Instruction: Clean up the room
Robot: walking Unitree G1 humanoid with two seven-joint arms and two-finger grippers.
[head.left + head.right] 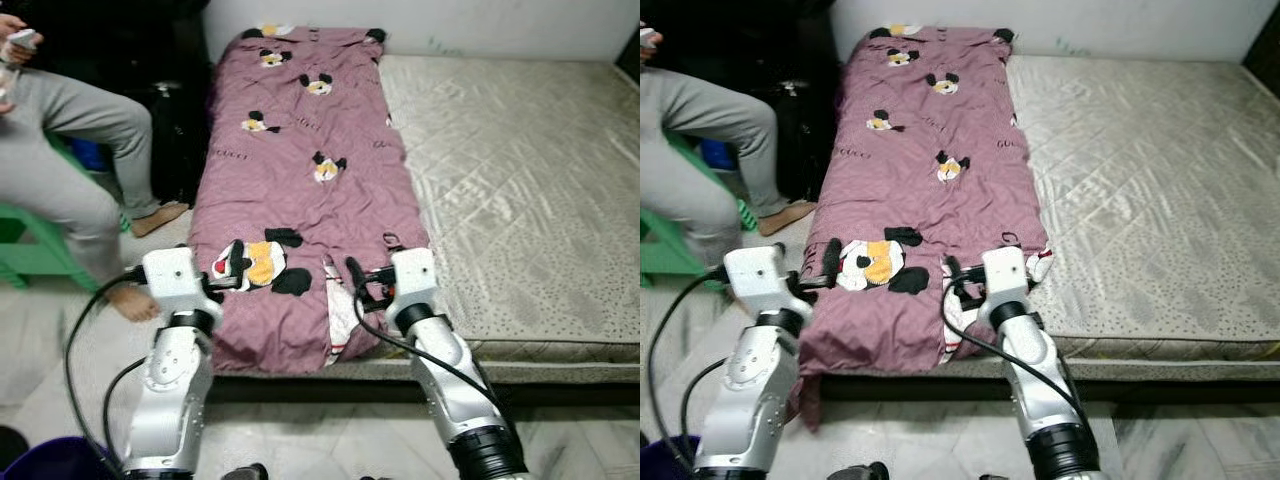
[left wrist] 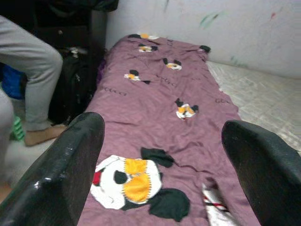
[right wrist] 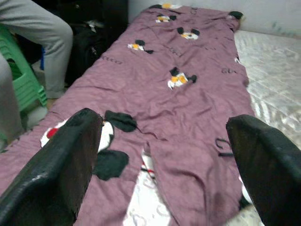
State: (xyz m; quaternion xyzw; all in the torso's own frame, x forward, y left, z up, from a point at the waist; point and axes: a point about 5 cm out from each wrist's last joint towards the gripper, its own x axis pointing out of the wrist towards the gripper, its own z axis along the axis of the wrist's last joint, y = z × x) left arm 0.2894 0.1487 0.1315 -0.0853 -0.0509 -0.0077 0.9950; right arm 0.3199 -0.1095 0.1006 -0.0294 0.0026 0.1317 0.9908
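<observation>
Person (image 1: 60,130) seated close by, just left of the left gripper, grey trousers, bare feet on the floor, on a green stool (image 1: 30,250). Dark bag (image 1: 175,130) stands between the person's legs and the bed.

Left gripper (image 1: 232,272) held over the near left corner of the mauve blanket (image 1: 300,160). Fingers apart, nothing between them; the left wrist view shows both black fingers (image 2: 61,174) wide, with blanket cloth open between. Just ahead of this gripper lies the large cartoon-mouse print (image 1: 255,262), white, orange and black.

Blanket folded into a long strip along the left side of the bed, running from the near edge up to the white wall (image 1: 450,25). Smaller mouse prints scattered further up, ahead of both grippers. Near end hangs over the bed edge, below the grippers, with a split in the cloth showing white lining (image 1: 340,315).

Right gripper (image 1: 358,285) held over the near right corner of the blanket, just beside that split. Fingers apart, empty; the right wrist view shows both fingers (image 3: 56,169) spread over the cloth.

Bare quilted mattress (image 1: 520,180), beige, stretches away to the right of the right gripper.
</observation>
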